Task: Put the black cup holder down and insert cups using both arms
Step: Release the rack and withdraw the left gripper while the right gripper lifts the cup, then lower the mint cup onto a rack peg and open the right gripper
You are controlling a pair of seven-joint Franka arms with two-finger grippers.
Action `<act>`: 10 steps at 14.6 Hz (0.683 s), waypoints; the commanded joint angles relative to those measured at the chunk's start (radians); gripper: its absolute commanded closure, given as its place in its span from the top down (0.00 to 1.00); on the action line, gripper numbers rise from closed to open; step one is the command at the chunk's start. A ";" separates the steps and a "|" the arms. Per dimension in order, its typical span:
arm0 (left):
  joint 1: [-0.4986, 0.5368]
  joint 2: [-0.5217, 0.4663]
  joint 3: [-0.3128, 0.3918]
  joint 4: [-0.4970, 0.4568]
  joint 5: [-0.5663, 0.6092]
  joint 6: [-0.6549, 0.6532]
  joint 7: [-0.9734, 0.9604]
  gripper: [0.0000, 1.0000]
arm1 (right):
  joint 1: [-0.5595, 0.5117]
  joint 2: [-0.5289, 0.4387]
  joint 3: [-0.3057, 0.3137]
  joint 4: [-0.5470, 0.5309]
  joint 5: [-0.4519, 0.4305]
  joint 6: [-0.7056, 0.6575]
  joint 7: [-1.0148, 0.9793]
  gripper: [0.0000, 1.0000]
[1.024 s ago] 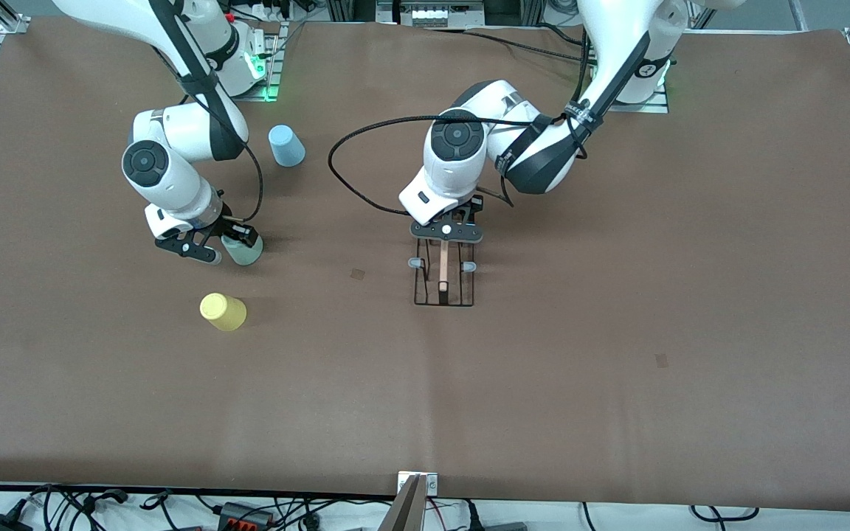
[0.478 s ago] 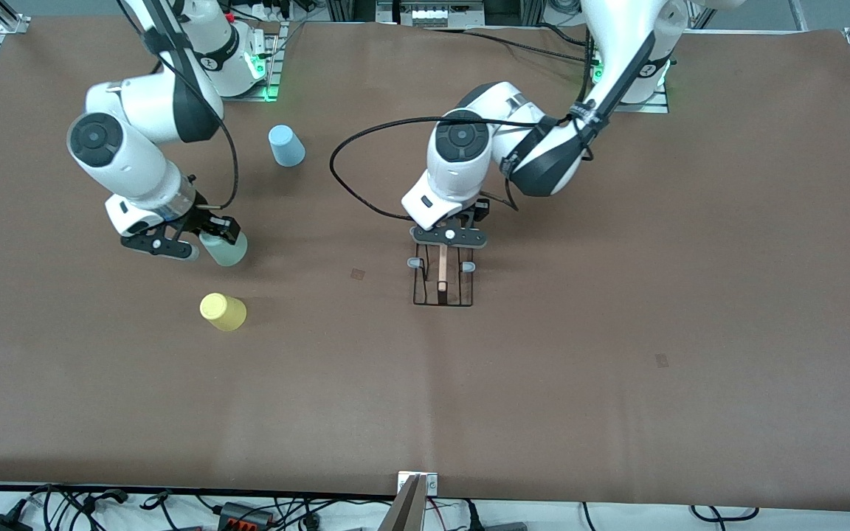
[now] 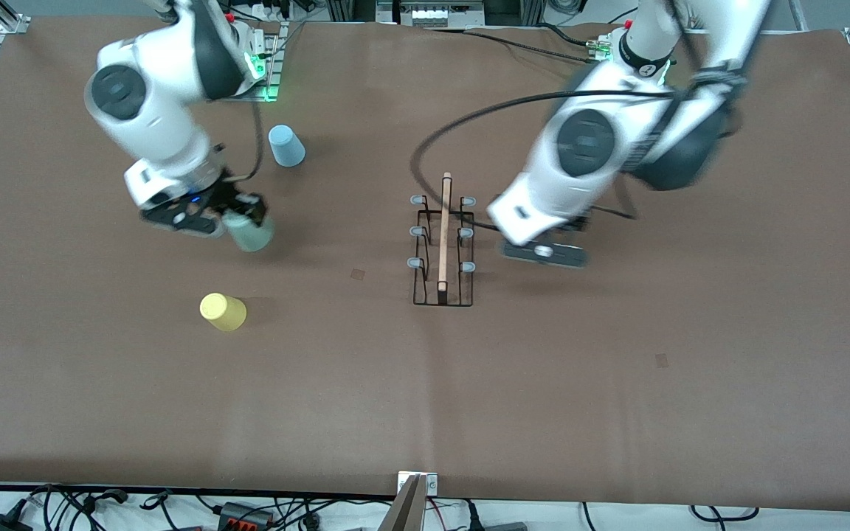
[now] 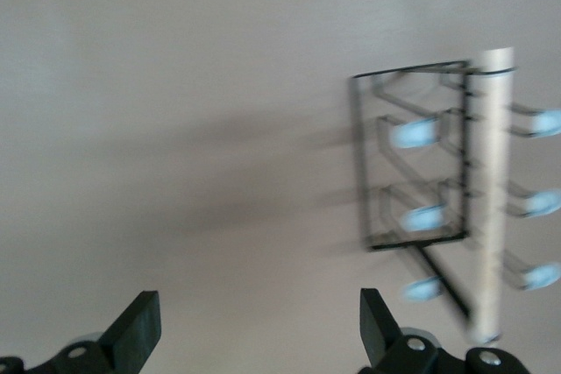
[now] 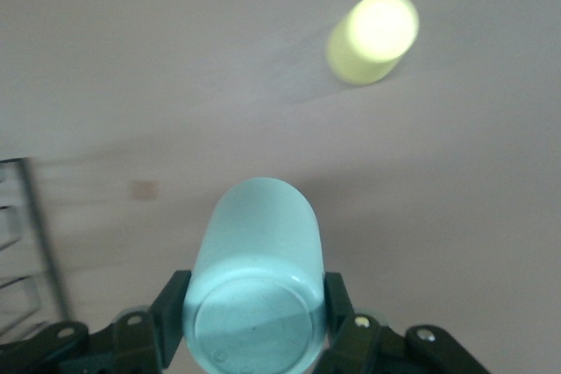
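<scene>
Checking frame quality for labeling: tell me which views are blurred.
Front view: left arm and its claw smeared, rack crisp. Left wrist view: rack streaked throughout. Right wrist view: mint cup fairly sharp, yellow cup glaring and soft.

The left gripper (image 3: 543, 252) has let go of the black cup holder (image 3: 442, 247): a second ago its fingers were pinched on the wooden rod (image 3: 444, 228), and now they stand wide apart with nothing between them, seen plainly in the left wrist view (image 4: 254, 335). That gripper has swung off the rack toward the left arm's end of the table, so the rack now shows whole, with all six capped pegs uncovered. The right gripper (image 3: 207, 214), clamped on the mint green cup (image 3: 248, 230), has lifted it off the table and carried it a little toward the rack, the cup now in the air.
</scene>
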 commanded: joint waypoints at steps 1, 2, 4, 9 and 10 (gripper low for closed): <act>0.139 -0.018 -0.002 0.012 0.010 -0.101 0.194 1.00 | 0.013 0.026 0.126 0.109 0.041 -0.049 0.253 0.23; 0.188 -0.024 -0.002 0.007 0.010 -0.111 0.220 1.00 | 0.053 0.054 0.145 0.152 0.049 -0.048 0.353 0.23; 0.277 -0.039 -0.005 -0.022 0.012 -0.109 0.251 1.00 | 0.145 0.133 0.146 0.253 0.039 -0.048 0.541 0.23; 0.373 -0.171 -0.007 -0.240 0.012 -0.010 0.297 1.00 | 0.303 0.351 0.145 0.441 -0.104 -0.040 0.843 0.23; 0.382 -0.188 -0.007 -0.272 0.023 0.015 0.323 1.00 | 0.311 0.367 0.145 0.437 -0.119 -0.039 0.843 0.23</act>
